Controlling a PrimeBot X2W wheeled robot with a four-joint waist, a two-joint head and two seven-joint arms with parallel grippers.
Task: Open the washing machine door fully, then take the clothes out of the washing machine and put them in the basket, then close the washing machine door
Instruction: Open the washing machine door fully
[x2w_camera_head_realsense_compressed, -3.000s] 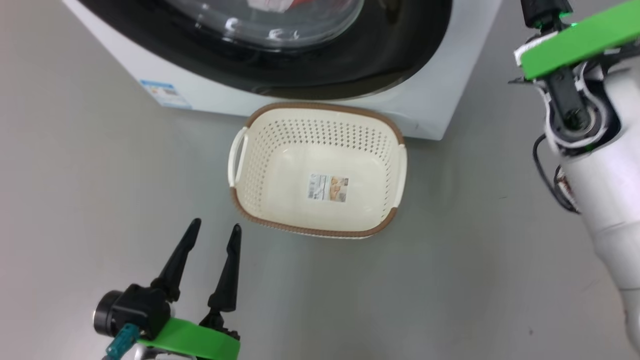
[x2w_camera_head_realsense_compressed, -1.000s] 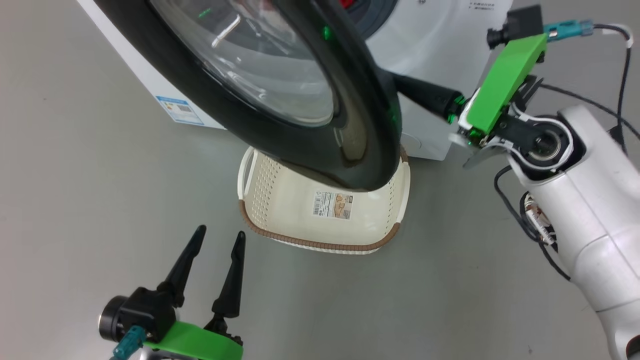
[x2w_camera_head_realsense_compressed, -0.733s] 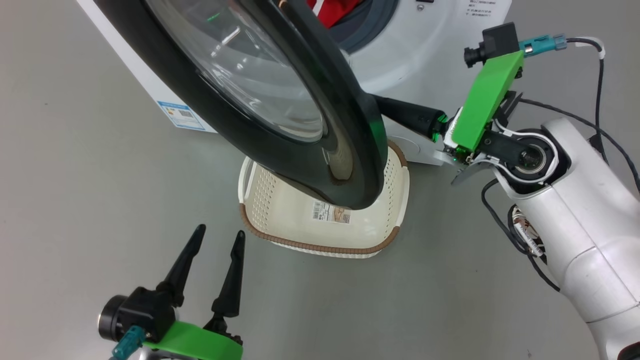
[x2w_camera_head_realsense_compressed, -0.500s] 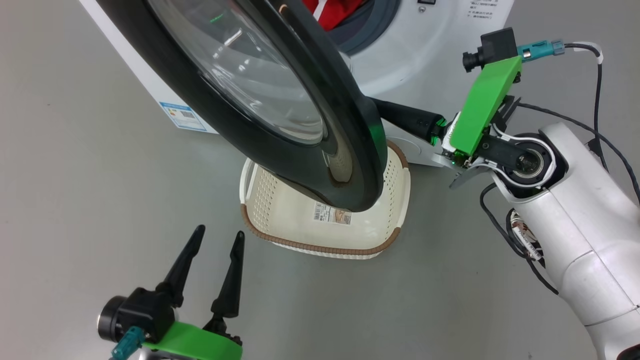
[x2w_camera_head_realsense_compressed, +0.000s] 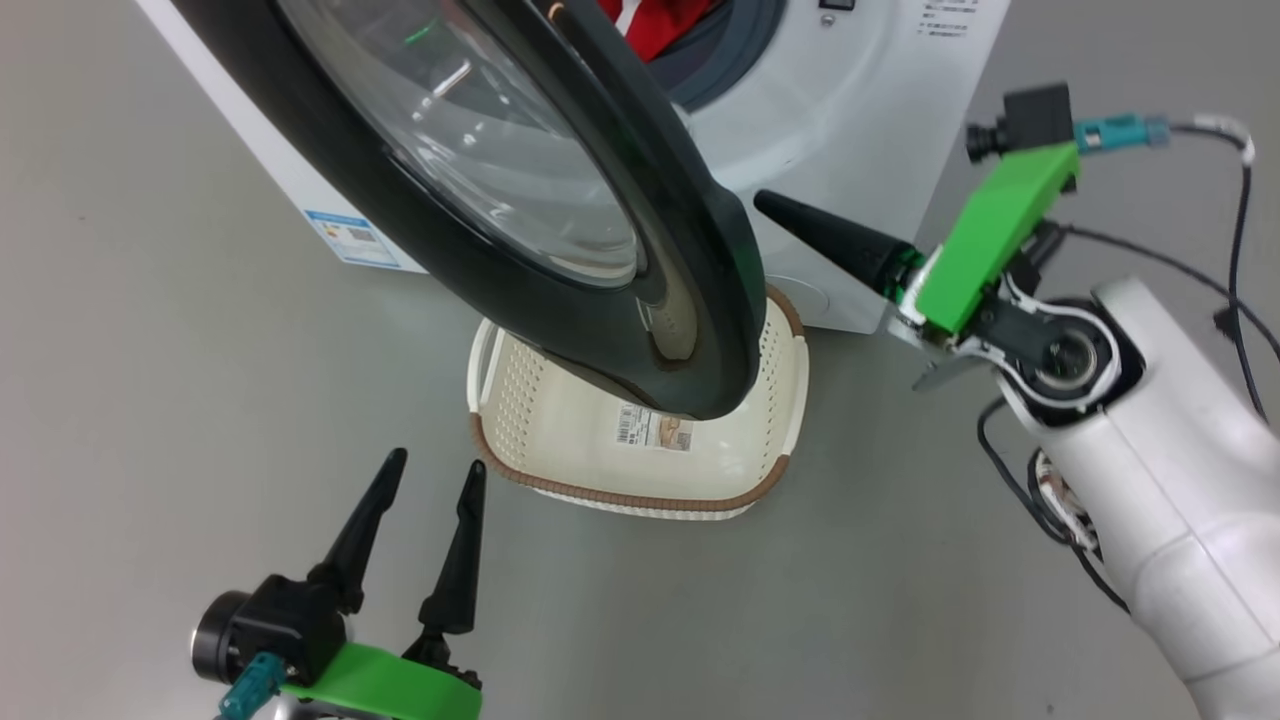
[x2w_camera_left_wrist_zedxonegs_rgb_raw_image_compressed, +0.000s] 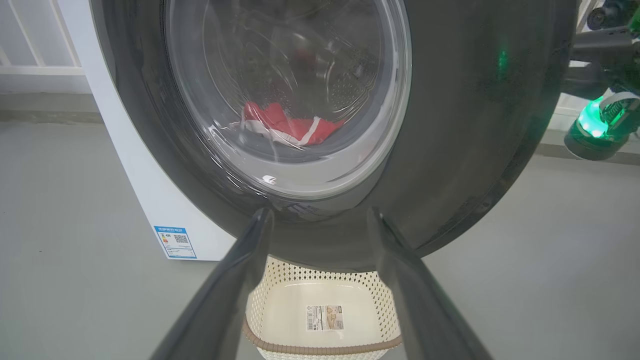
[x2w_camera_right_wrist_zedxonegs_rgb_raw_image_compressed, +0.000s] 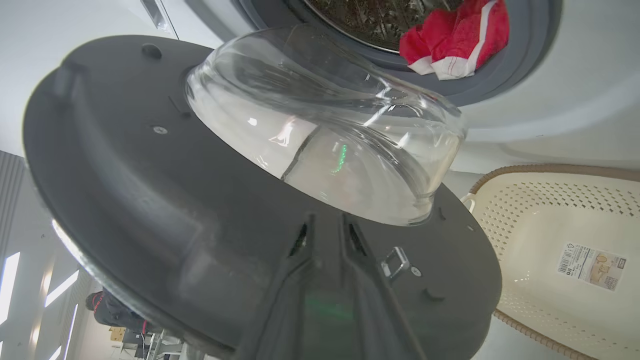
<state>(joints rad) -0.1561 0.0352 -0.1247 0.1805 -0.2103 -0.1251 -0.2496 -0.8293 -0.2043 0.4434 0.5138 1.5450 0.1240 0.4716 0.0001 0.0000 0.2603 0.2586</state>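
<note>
I saw bare grey floor (x2w_camera_head_realsense_compressed: 150, 400) from seven to eleven o'clock in the head view. Through the left wrist view, a white railing (x2w_camera_left_wrist_zedxonegs_rgb_raw_image_compressed: 35, 71) stood at ten o'clock. Through the right wrist view, bright light strips (x2w_camera_right_wrist_zedxonegs_rgb_raw_image_compressed: 10, 277) showed at eight o'clock.

Bare indoor room, washing machine (x2w_camera_head_realsense_compressed: 850, 90), plain grey floor (x2w_camera_head_realsense_compressed: 150, 400)

Black-rimmed door (x2w_camera_head_realsense_compressed: 470, 180) ajar above basket (x2w_camera_head_realsense_compressed: 516, 392)

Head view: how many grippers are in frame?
2. The left gripper is at the lower left, jaws wide open, short of the basket. The right gripper is at the right, fingertips beside the rim of the washing machine door.
</note>
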